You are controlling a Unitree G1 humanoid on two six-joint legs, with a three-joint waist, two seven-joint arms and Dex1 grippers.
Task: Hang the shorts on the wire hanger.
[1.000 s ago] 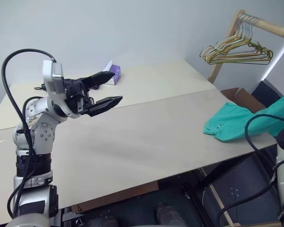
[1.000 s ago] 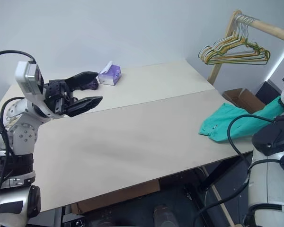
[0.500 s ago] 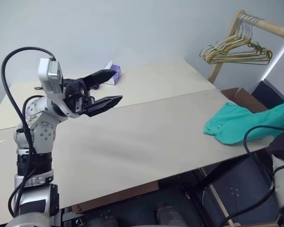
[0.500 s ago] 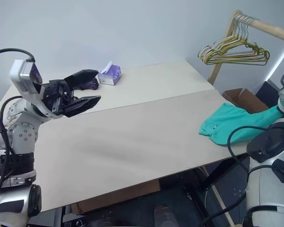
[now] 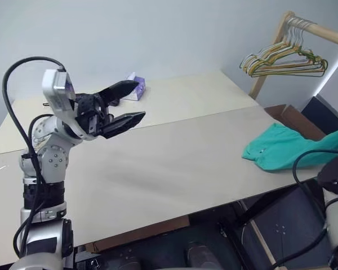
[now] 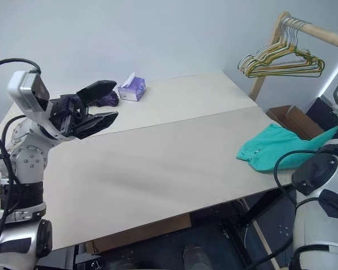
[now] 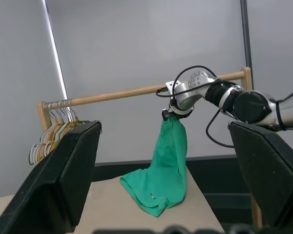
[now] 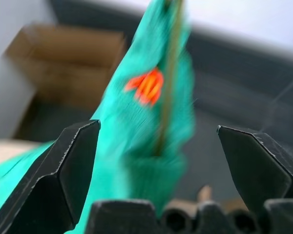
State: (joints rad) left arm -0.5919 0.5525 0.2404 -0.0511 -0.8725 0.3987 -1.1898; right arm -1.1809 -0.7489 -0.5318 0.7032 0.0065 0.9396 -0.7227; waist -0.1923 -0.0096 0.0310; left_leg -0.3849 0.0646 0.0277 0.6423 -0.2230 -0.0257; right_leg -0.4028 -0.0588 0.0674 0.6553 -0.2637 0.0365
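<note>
The right pincer (image 8: 156, 170) has its 2 fingers spread wide, the teal shorts (image 8: 151, 122) hanging between and beyond them with the orange tag (image 8: 146, 85) facing it. The shorts' lower end lies bunched at the surface's (image 5: 174, 163) right edge. The left pincer (image 5: 124, 107) hovers over the surface's left side, fingers apart and empty. A bunch of hangers (image 5: 284, 59) hangs on the wooden rail (image 5: 321, 31).

Head pair: high, looking forward and down over the table (image 5: 174, 163); both eyes share the tabletop and the rack (image 6: 304, 27).
Left wrist: looks level along its fingers across the table's end toward the rack (image 7: 136, 90), from afar.
Right wrist: very close to the shorts (image 8: 151, 112).
Shared: shorts in all views.
</note>
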